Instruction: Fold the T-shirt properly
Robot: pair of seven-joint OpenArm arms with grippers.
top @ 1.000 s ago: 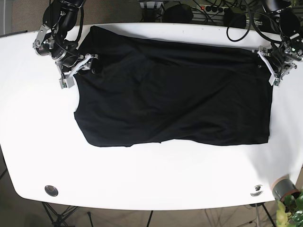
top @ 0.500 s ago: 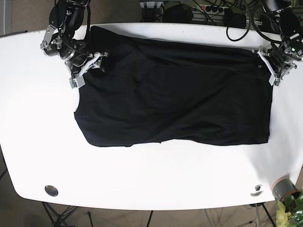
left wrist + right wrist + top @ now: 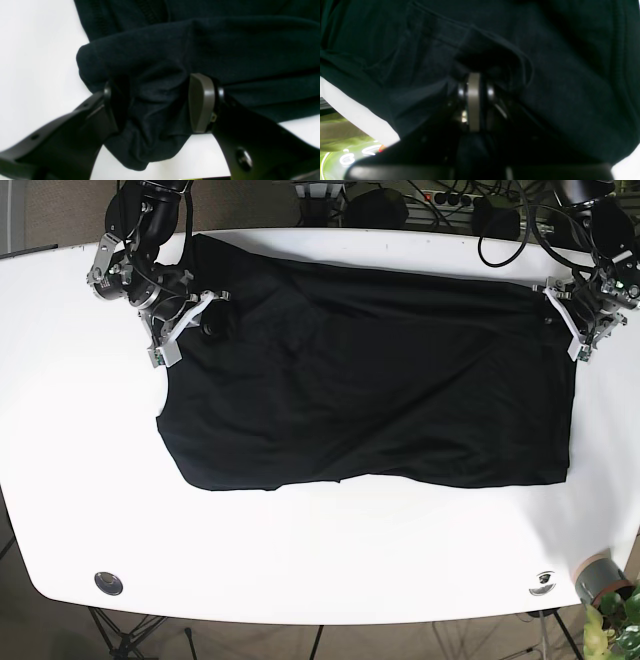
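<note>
White table [image 3: 330,560], black shirt [image 3: 370,390] spread flat. Left gripper [image 3: 160,107] at shirt's right edge, fingers open around bunched cloth. Right gripper [image 3: 473,92] at shirt's left edge, pressed together on fabric.

The shirt [image 3: 370,380] was soft black cloth, matt, with a fine knit grain and stitched seams showing in the left wrist view [image 3: 225,45]. The table [image 3: 300,550] was smooth white, faintly glossy. The left gripper [image 3: 160,105] had matt black plastic fingers and a smooth grey rubbery pad [image 3: 201,105]. The right gripper [image 3: 474,100] showed a dull grey pad edge between small shiny metal fittings.
</note>
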